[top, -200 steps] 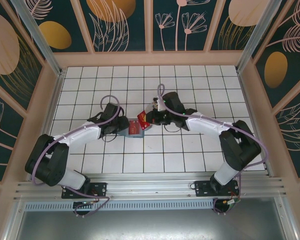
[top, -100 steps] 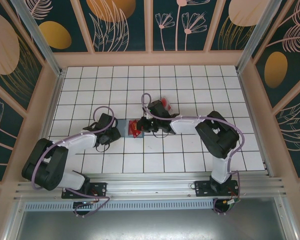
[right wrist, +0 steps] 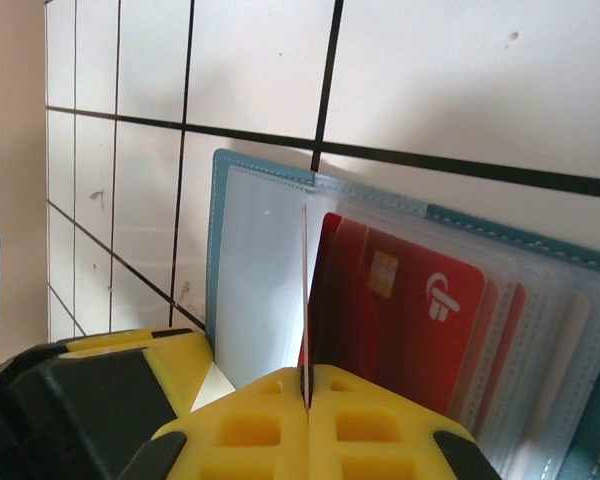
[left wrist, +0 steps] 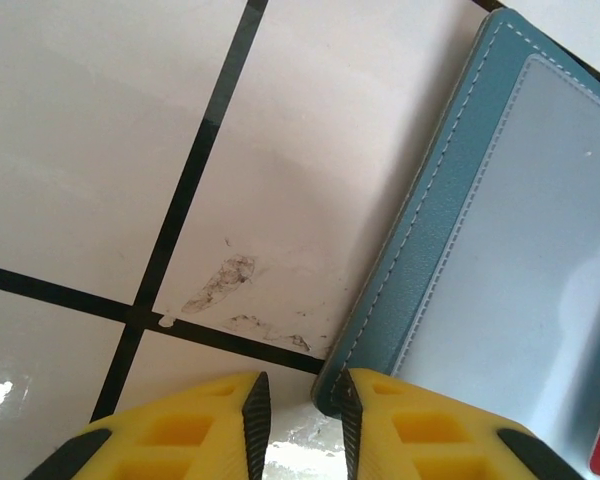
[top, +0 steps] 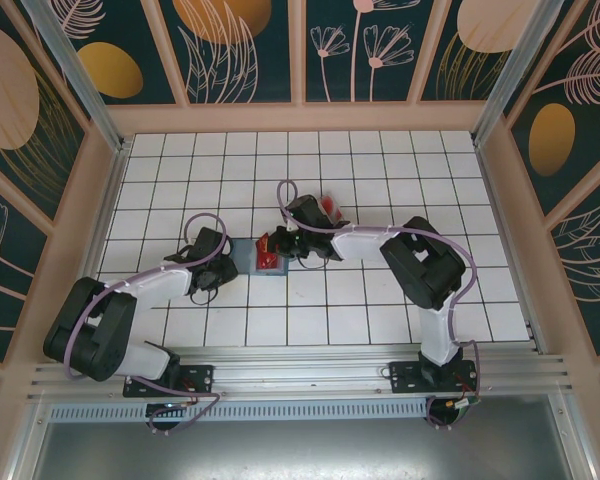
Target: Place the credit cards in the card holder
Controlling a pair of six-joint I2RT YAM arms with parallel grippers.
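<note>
Mid-table on the tiles (top: 380, 300), the card holder (top: 246, 256) lies open, a red credit card (right wrist: 400, 310) in its sleeves. The right gripper (right wrist: 307, 385) pinches a thin sheet (right wrist: 305, 290) seen edge-on; the left gripper (left wrist: 300, 400), narrowly parted and empty, sits at the holder's corner. Pinning that corner should steady the pocket for a flat, unbuckled slide.

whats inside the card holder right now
A red card sits in a clear sleeve of the open card holder. More sleeves overlap to its right; their contents are hidden. The right gripper pinches a thin sheet edge-on; card or sleeve, unclear.

Overhead; wrists close, sharing card holder (left wrist: 520, 260)
</note>
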